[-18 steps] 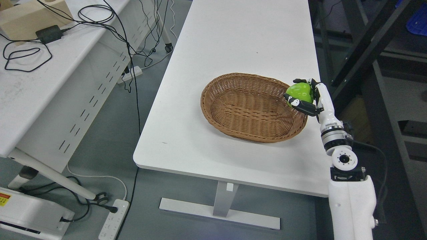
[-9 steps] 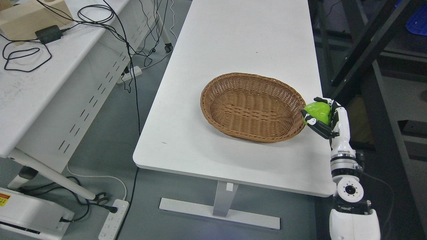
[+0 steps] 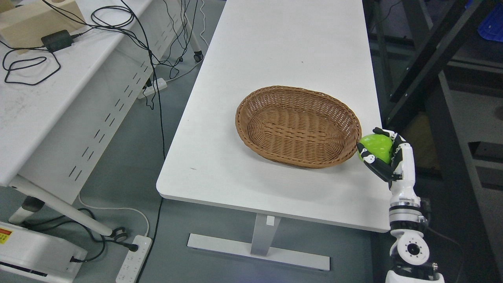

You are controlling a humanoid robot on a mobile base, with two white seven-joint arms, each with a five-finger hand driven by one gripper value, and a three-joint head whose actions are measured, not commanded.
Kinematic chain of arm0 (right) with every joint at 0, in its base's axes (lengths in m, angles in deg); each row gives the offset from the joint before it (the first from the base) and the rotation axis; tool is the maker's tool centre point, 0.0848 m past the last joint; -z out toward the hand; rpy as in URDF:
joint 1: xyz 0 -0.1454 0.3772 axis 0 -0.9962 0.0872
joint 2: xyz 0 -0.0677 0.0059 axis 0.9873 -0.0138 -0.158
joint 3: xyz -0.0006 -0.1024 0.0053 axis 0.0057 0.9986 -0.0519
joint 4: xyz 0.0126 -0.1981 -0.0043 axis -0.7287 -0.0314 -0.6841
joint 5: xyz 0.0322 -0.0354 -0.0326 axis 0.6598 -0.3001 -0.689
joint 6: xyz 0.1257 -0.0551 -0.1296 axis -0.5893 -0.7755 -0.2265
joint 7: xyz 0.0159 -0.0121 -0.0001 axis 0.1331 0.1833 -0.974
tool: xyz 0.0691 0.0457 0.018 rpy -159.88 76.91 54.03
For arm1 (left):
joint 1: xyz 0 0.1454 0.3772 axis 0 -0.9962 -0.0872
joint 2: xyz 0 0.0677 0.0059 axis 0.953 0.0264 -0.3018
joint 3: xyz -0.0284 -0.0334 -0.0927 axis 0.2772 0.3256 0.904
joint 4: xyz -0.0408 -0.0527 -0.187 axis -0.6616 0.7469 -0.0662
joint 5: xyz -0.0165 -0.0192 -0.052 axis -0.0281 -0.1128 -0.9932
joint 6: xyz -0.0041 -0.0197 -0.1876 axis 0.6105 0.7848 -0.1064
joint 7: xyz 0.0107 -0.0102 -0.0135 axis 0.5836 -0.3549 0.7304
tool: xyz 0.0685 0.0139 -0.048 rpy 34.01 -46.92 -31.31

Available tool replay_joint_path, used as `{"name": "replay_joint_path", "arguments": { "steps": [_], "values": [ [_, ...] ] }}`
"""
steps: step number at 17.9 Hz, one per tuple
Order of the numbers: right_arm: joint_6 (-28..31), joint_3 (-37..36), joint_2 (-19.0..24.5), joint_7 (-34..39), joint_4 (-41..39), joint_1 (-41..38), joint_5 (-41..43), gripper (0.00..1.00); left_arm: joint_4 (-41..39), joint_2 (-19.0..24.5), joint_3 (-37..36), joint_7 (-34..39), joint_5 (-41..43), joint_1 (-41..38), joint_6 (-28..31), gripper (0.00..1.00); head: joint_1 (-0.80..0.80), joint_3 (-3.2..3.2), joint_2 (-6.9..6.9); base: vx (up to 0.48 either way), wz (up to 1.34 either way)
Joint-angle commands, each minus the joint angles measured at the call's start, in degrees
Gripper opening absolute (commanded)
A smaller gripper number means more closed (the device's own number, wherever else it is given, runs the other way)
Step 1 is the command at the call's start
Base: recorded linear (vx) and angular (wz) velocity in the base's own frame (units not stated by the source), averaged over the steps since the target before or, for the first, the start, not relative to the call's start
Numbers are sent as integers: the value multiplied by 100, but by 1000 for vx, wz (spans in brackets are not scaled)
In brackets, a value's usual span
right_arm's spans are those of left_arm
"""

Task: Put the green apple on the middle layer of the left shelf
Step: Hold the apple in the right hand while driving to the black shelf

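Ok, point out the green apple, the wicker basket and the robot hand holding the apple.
green apple (image 3: 376,145), head view, its exposed top skin.
wicker basket (image 3: 251,107), head view, its left rim.
right robot hand (image 3: 380,151), head view, where the fingers wrap the apple.

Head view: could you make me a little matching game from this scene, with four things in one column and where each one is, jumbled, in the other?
Things:
1. green apple
2. wicker basket
3. power strip
4. black adapter

Places:
A. on the floor, lower left
B. on the left desk, among cables
C. held in the right hand, at the table's right edge
D. on the white table, empty

Pairs: 1-C, 2-D, 3-A, 4-B
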Motion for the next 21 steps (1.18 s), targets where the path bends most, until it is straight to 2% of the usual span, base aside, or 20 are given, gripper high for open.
{"name": "replay_joint_path", "arguments": {
  "steps": [1, 11, 21],
  "values": [
    [-357, -85, 41, 2, -475, -163, 278, 0, 0, 100, 0, -5, 2, 123, -4, 100, 0, 0, 0, 0, 0],
    [-385, -41, 41, 10, -458, -208, 278, 0, 0, 100, 0, -5, 2, 123, -4, 100, 0, 0, 0, -40, 1],
    [-271, 20, 41, 19, -467, -58, 278, 0, 0, 100, 0, -5, -7, 123, -4, 100, 0, 0, 0, -123, -28]
  ]
}}
